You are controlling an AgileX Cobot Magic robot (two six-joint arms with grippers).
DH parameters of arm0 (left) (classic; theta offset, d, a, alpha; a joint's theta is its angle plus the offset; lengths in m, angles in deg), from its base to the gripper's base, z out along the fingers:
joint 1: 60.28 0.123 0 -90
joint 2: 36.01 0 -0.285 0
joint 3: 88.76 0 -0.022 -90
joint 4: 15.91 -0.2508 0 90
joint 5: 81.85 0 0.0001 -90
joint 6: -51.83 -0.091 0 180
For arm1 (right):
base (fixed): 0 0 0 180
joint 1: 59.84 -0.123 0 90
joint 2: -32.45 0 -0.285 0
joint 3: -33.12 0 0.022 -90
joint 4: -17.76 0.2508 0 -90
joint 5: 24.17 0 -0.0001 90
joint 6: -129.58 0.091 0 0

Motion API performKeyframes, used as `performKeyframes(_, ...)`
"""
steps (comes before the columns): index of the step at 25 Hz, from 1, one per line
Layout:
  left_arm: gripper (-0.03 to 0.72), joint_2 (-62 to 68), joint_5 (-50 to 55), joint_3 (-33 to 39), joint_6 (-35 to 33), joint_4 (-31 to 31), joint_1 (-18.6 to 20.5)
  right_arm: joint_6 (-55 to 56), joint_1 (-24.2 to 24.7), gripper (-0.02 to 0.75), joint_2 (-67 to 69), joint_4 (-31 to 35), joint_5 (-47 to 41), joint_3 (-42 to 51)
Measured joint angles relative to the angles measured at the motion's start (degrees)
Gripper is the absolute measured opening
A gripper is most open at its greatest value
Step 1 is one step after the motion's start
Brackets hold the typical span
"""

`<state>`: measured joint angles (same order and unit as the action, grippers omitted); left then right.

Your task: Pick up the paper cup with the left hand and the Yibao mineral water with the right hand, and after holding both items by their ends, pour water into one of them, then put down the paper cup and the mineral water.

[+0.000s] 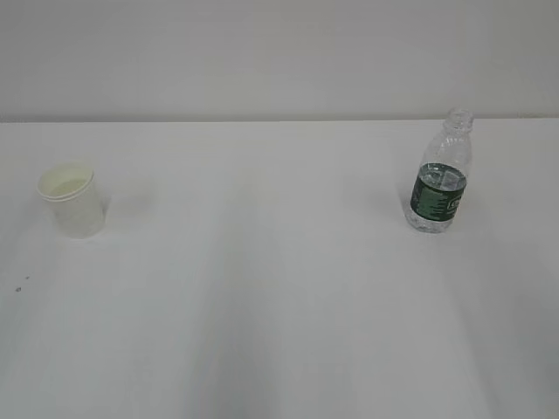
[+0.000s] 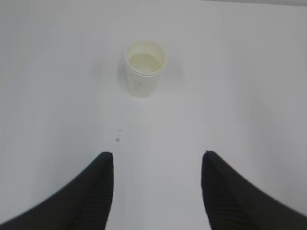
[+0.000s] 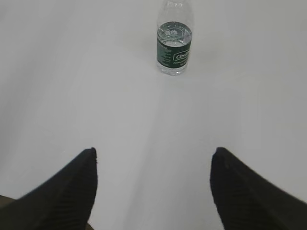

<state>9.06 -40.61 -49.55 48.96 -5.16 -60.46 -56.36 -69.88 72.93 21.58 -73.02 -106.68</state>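
Note:
The white paper cup (image 1: 73, 200) stands upright on the left of the white table; in the left wrist view the cup (image 2: 144, 68) is well ahead of my left gripper (image 2: 157, 158), which is open and empty. The Yibao mineral water bottle (image 1: 441, 175), clear with a dark green label and no cap, stands upright on the right. In the right wrist view the bottle (image 3: 174, 42) is far ahead of my right gripper (image 3: 153, 153), open and empty. Neither gripper shows in the exterior view.
The white table (image 1: 262, 288) runs back to a pale wall (image 1: 262, 52). Two small dark specks (image 2: 118, 139) lie on the table between the cup and my left gripper.

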Motion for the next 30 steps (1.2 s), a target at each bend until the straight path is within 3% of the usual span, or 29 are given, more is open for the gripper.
performKeyframes(7, 0.411, -5.1, 0.0, 0.0, -3.1, 1.6, 0.0, 0.0, 0.0, 0.552, 0.0, 0.6, -0.1, 0.0)
performKeyframes(30, 0.405, -18.9, 1.3, 0.0, -3.5, 1.6, 0.0, -0.4, 0.0, 0.541, 0.0, 2.1, -0.7, 0.0)
